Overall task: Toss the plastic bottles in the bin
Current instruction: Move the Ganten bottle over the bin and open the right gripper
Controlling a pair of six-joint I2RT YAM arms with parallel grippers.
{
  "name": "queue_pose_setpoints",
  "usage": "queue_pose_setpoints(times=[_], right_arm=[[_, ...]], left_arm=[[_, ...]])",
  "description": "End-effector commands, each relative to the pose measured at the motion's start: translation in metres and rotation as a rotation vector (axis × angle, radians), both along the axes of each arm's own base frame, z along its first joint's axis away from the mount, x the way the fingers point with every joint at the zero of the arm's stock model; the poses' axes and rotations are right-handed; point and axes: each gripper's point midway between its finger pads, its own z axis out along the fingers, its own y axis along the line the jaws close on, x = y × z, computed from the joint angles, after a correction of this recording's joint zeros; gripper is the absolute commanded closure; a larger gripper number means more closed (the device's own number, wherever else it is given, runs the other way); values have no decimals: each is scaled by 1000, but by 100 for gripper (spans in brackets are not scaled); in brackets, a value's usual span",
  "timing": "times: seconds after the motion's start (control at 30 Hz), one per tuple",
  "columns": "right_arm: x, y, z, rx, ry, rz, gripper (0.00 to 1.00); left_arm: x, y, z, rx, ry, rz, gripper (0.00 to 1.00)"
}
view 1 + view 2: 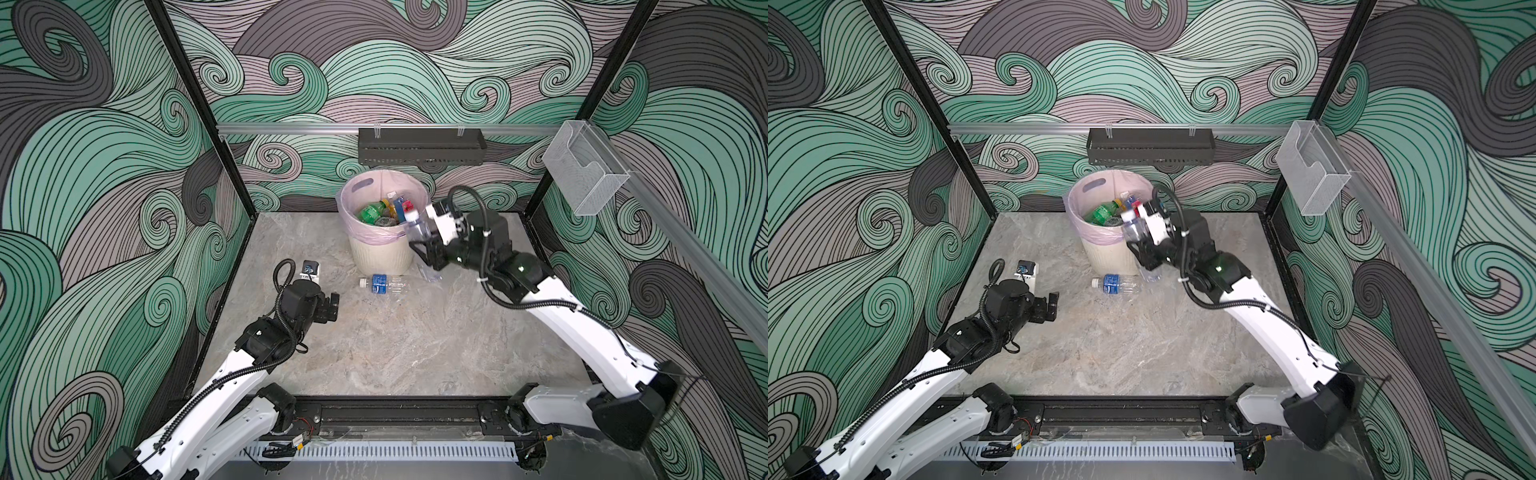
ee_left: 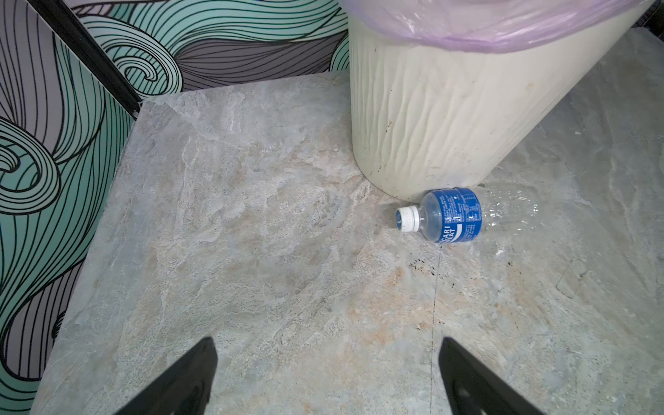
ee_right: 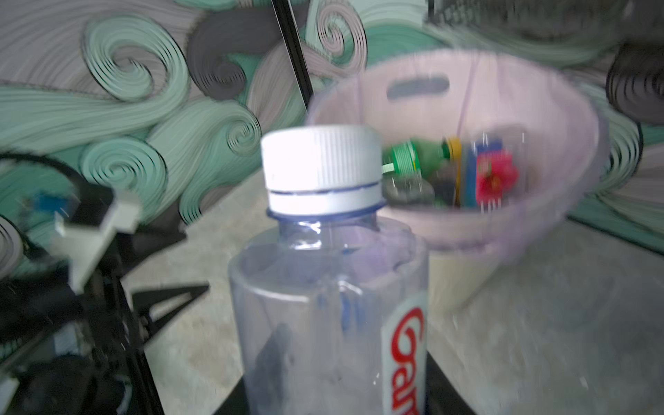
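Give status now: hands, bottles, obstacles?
Right hand releasing clear bottle near bin. Left hand open, empty. Blue-label bottle lying beside bin. No obstruction seen.

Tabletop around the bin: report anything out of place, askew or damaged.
Two bottles lie outside the bin: a blue-labelled bottle on its side at the base, its clear end crumpled, and a clear crumpled bottle beside it, partly hidden under the right gripper, which is releasing a third bottle at the rim.
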Motion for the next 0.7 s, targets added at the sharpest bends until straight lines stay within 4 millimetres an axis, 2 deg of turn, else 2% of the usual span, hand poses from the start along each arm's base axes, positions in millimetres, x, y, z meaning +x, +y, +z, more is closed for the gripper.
queue_pose_setpoints(times=[0.0,0.03,0.1,0.17,0.23,0.3,0.37,0.5,0.67], right_arm=[[47,27,38,49,-77,-22,45],[68,35,51,84,-111,-55,32],[101,51,57,100,-148,-89,19],[122,63,47,61,-138,-89,15],[127,69,35,23,-109,-85,13],[120,71,28,19,-112,-63,12],[108,68,30,40,-152,-34,9],[72,55,22,39,-182,26,6],[24,40,1,-2,-173,111,6]], left_arm=[[6,-4,9,-47,-27,6,2],[5,-4,8,-53,-27,9,2],[5,-4,9,-66,-35,12,2],[5,-4,11,-75,-39,15,2],[3,-3,13,-74,-35,18,2],[1,-1,13,-73,-31,19,2],[-1,0,9,-65,-27,19,2],[-4,3,-1,-43,1,17,2],[-2,2,-6,-23,16,14,2]])
